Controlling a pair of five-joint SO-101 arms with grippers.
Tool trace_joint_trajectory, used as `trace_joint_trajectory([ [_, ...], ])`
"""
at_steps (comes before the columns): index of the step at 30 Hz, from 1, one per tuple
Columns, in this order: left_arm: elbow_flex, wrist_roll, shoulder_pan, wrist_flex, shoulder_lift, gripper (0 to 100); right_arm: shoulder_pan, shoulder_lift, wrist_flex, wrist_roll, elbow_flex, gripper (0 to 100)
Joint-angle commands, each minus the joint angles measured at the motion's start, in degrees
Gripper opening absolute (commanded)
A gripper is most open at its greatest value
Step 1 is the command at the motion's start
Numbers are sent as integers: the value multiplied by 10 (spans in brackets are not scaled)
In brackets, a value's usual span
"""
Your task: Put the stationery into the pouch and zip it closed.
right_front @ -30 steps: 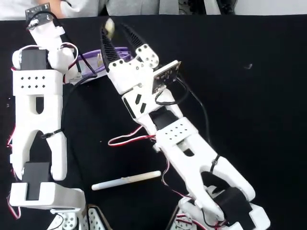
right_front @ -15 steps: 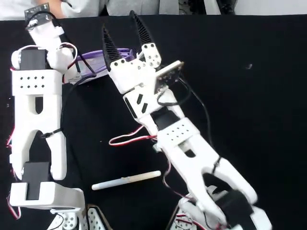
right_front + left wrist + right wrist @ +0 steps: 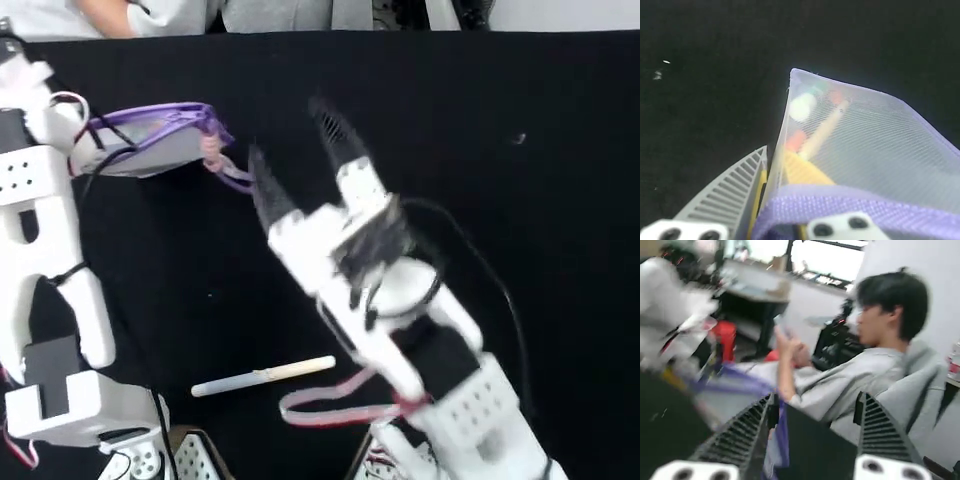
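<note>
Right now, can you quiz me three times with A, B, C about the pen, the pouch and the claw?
1. Where is the white pen? A) inside the pouch B) lying on the table C) in a claw
2. What colour is the pouch's edge? A) purple B) green C) orange
3. The right claw is: A) open B) shut on the pen C) shut on the pouch
Answers: B, the pen lies on the bare table; A, purple trim runs along its top; A, its fingers stand wide apart.
</note>
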Motion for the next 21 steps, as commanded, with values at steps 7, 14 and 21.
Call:
trace_joint_trajectory([
  [7,52,-10,-47,-71,-1,29,-56,-11,237,62,0,237],
  [14,51,-9,-116,-110,5,29,-160,127,331,120,-2,237],
  [21,-68,-9,-206,-64,71,29,-249,255,336,125,-7,237],
])
